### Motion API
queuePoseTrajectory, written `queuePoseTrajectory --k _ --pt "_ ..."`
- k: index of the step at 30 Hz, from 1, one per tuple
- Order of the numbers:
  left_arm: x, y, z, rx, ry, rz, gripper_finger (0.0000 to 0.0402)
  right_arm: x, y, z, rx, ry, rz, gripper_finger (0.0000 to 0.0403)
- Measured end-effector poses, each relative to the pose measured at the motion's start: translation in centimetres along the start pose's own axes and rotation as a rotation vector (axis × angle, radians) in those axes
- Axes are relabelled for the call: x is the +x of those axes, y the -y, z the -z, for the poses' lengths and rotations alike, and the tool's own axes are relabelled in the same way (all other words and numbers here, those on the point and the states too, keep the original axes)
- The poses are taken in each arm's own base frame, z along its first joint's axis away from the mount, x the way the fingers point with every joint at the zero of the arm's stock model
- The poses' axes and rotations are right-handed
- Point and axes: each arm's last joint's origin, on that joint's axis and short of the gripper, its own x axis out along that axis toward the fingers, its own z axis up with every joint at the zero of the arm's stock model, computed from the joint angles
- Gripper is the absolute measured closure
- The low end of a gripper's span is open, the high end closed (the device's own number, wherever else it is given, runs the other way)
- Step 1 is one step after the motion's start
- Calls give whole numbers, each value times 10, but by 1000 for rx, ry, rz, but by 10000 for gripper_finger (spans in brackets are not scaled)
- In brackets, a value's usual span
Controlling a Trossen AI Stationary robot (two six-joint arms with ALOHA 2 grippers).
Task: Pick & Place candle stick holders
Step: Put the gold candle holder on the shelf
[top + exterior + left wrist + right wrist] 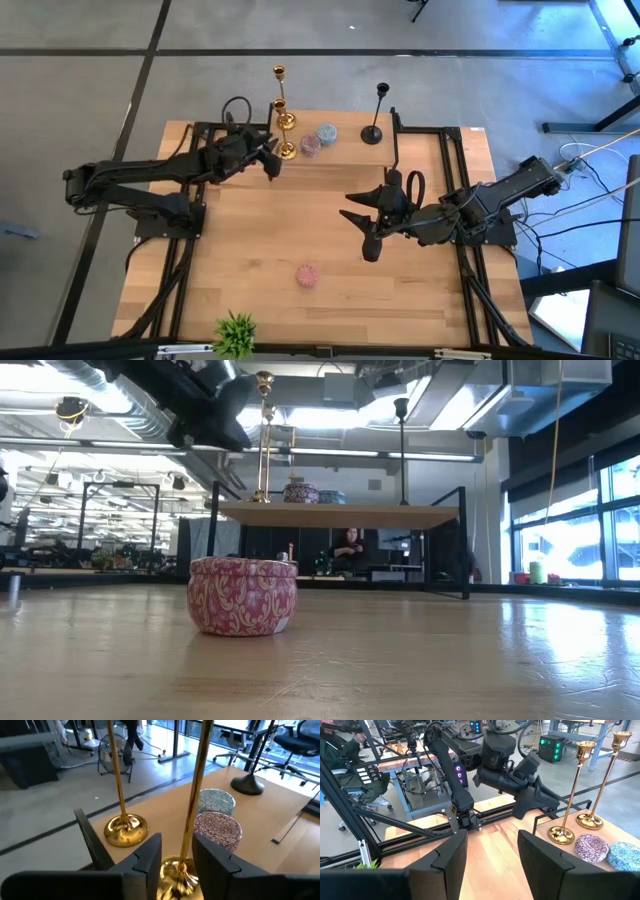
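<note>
Two gold candle stick holders and a black one (375, 130) stand upright on their round bases on a raised wooden shelf (340, 512) at the table's far side. My left gripper (177, 857) is open at the nearer gold holder (287, 150). Its fingers stand just short of the thin stem (189, 827), with a gap showing. The other gold holder (124, 829) stands just beyond. My right gripper (362, 232) hangs open over the table's middle right, with nothing between its fingers (445, 862).
A purple patterned tin (217, 827) and a blue-grey tin (216, 800) sit on the shelf between the gold and black holders. A pink tin (307, 275) stands on the table near the front. A small green plant (235, 335) is at the near edge.
</note>
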Motion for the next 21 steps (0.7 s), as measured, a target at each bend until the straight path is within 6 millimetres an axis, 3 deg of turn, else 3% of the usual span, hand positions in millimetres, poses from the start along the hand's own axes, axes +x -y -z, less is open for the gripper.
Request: queuePoseTrajectory --k 14,21 --pt "-72 -2 -21 -177 134 258 287 0 -1 -2 21 19 -11 226" --pt "-86 7 -19 -261 56 505 288 0 -3 -2 21 -2 -64 226"
